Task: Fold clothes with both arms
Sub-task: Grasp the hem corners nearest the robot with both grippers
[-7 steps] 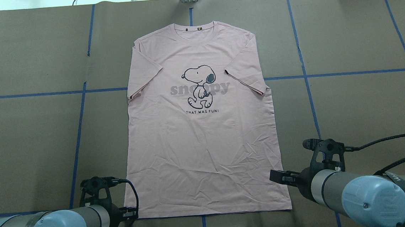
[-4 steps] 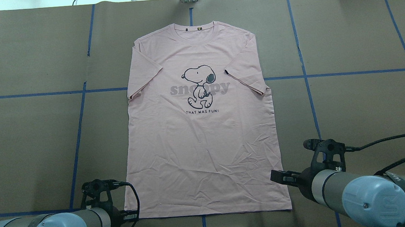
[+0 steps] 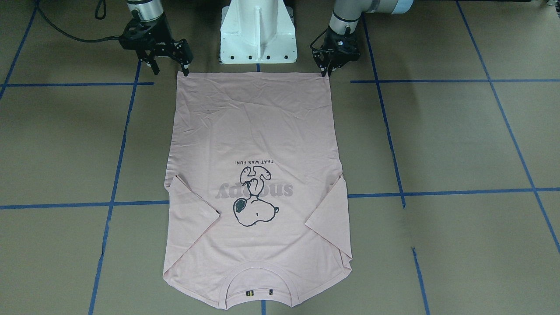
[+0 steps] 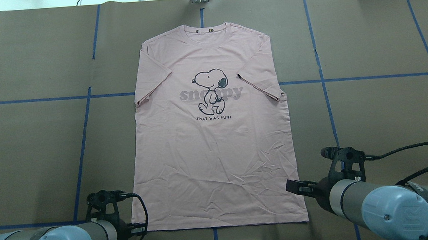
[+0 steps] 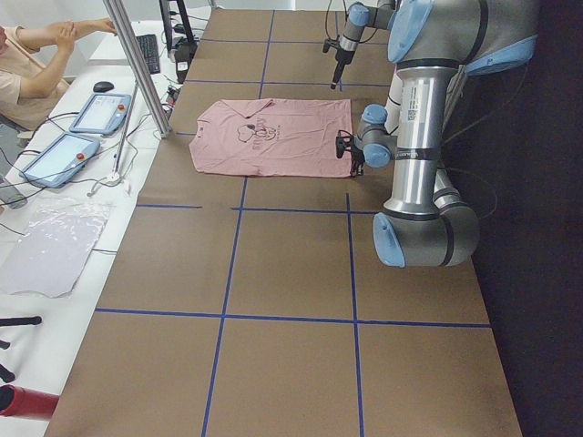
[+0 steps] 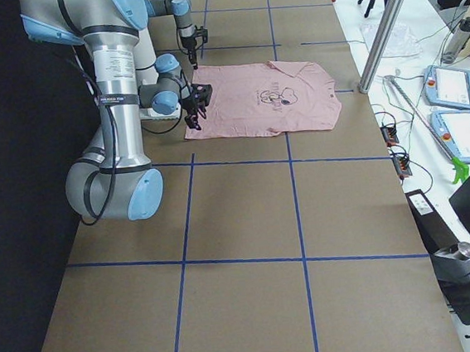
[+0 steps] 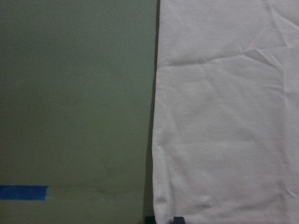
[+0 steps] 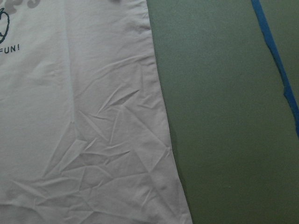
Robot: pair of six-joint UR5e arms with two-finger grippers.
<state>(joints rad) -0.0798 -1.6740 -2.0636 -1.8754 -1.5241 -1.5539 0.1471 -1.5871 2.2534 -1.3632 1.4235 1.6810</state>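
The pale pink T-shirt lies flat on the table with its Snoopy print up, collar far from me and hem nearest. My left gripper is low at the hem's left corner. In the left wrist view its dark fingertips peek in with a narrow gap, straddling the shirt at that corner. My right gripper hangs wide open over the hem's other corner, one finger outside the cloth. The right wrist view shows only the shirt's side edge and no fingers.
Brown paper with blue tape lines covers the table. The white pedestal stands just behind the hem. A seated person and tablets are beyond the far table edge, next to a metal pole.
My left arm has drawn back a little toward the robot's base, settling at the hem corner. The right arm has barely shifted. The shirt lies as before.
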